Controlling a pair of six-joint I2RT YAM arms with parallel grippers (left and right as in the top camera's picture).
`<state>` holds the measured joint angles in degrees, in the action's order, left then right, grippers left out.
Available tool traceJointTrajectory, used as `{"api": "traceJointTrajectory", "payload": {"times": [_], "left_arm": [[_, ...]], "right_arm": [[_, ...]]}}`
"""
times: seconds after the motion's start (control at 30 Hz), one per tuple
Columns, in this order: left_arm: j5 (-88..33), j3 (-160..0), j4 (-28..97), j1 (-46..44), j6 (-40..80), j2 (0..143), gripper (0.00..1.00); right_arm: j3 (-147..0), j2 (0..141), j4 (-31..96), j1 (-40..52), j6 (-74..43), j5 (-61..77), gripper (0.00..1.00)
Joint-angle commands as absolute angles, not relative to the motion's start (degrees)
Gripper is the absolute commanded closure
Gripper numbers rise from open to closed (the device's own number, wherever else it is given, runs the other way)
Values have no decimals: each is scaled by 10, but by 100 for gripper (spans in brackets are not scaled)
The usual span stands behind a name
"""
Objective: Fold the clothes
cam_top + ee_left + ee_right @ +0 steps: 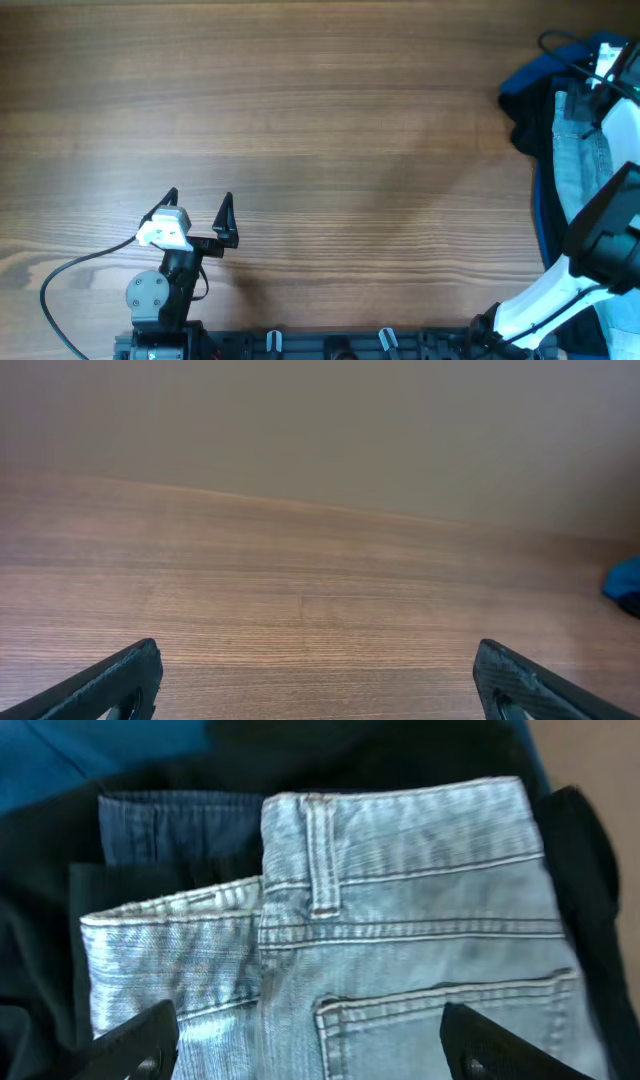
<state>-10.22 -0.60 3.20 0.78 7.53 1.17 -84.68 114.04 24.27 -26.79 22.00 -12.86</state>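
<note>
Denim shorts point(400, 920) lie long axis near-to-far, waistband farthest; right end effector point(310, 1035) spread over them, left end effector point(199, 196) spread.

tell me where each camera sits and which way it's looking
Overhead: above the table, facing straight down; shows the left hand and right arm.
Left wrist: on the left arm, looking low across the tabletop toward a wall; its fingers frame the bottom.
Right wrist: looking down at denim shorts; fingers at the bottom.
Shared: overhead and right wrist both show the shorts.
</note>
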Motion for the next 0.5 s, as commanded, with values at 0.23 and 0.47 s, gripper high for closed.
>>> {"api": "traceJointTrajectory", "payload": {"times": [0.23,0.47], "left_arm": [[-97,-3,35,11,64,9,0],[-97,-3,35,11,64,9,0]], "right_arm": [[-851,1170,221,-271,223,-118,17],[-850,1187,216,-287,225,-131,16]]}}
